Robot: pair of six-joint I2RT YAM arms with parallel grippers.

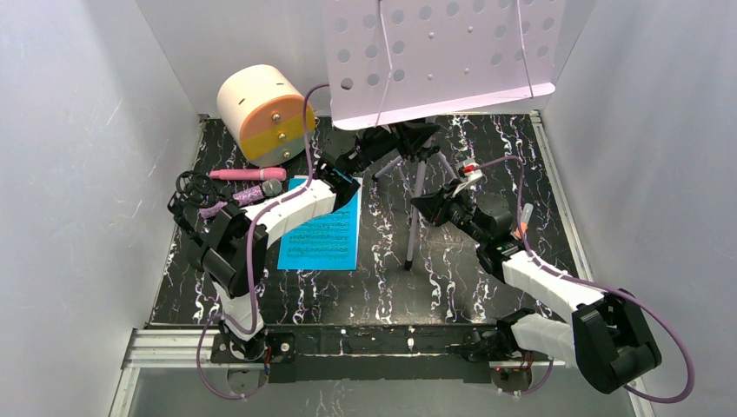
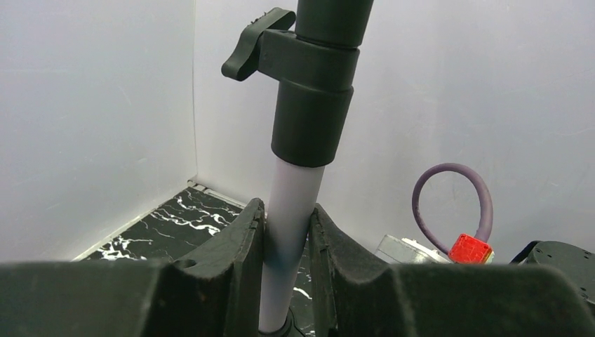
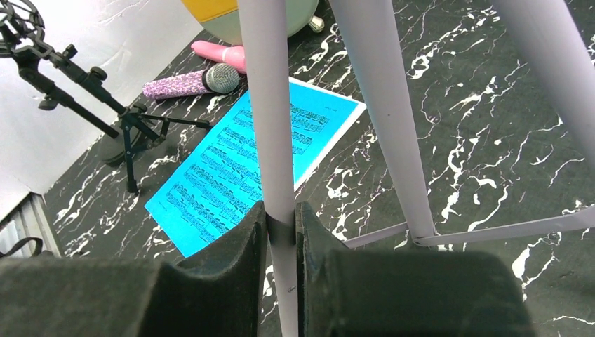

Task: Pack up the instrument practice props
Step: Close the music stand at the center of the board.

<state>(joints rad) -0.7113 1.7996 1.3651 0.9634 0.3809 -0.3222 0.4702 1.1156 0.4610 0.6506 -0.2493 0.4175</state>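
- My left claw (image 2: 288, 217) is shut tight on the smooth pale pole (image 2: 295, 189) of the tall lilac music rack (image 1: 443, 52) with the holey plate and three thin legs. It holds just under the black ring clamp (image 2: 312, 105).
- My right claw (image 3: 281, 217) pinches one thin lilac leg (image 3: 270, 105), with both pads touching it.
- The rack stands upright at the back middle of the black marble-look table (image 1: 391, 291). Its plate is high above both arms.
- I think it is light but top-heavy, so it could tip over.
- The pole looks slippery. The legs look thin and a bit bendy, so I should squeeze gently.
- The pole near the clamp seems the best place to hold. The leg is the place to push for folding.
- The blue sheet-music page (image 1: 320, 230) lies flat to the left of the rack. It is thin and floppy, and will be hard to pick up.
- The pink toy microphone (image 1: 248, 174) and the sparkly purple microphone with a silver head (image 1: 258, 193) lie side by side next to the page.
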